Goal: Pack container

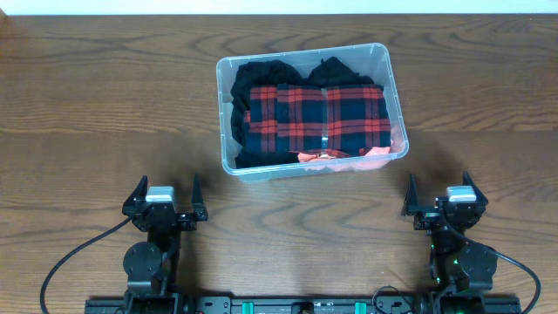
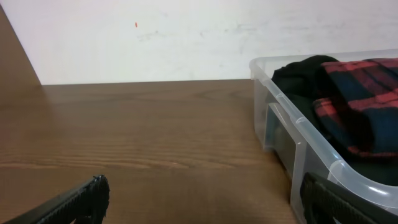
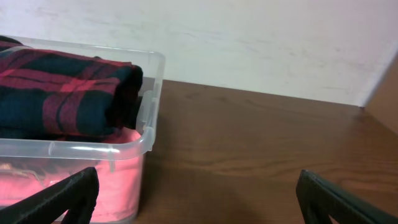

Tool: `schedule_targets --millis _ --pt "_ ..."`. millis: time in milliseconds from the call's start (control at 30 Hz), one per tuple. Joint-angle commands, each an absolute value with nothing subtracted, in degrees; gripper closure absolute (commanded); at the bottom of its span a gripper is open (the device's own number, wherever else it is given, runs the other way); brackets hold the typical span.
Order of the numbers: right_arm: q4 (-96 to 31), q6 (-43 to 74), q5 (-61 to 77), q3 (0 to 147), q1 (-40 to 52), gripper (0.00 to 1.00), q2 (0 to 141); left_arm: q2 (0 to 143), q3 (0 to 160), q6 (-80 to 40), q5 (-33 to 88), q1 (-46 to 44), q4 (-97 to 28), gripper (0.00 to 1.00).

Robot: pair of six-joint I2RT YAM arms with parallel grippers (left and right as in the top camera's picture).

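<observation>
The clear plastic container [image 1: 223,113] stands at the table's middle back. It holds a folded red and navy plaid garment [image 1: 316,118] on top of black cloth [image 1: 270,71] and a pink-orange cloth [image 1: 336,157]. The container also shows in the left wrist view [image 2: 292,134] and in the right wrist view [image 3: 146,134]. My left gripper [image 1: 166,199] is open and empty near the front left, apart from the container. My right gripper [image 1: 443,195] is open and empty near the front right, also apart from it.
The table is dark brown wood [image 1: 87,113]. A white wall [image 2: 155,37] runs behind its far edge. Black cables trail from both grippers toward the front edge.
</observation>
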State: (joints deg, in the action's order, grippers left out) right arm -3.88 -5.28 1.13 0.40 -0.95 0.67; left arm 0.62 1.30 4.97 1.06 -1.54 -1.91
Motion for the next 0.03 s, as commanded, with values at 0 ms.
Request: schedule_targets --millis 0 --pt "-4.08 -6.07 1.52 0.30 -1.45 0.01 0.27 0.05 0.23 5.98 -0.89 -1.26 -4.03 0.02"
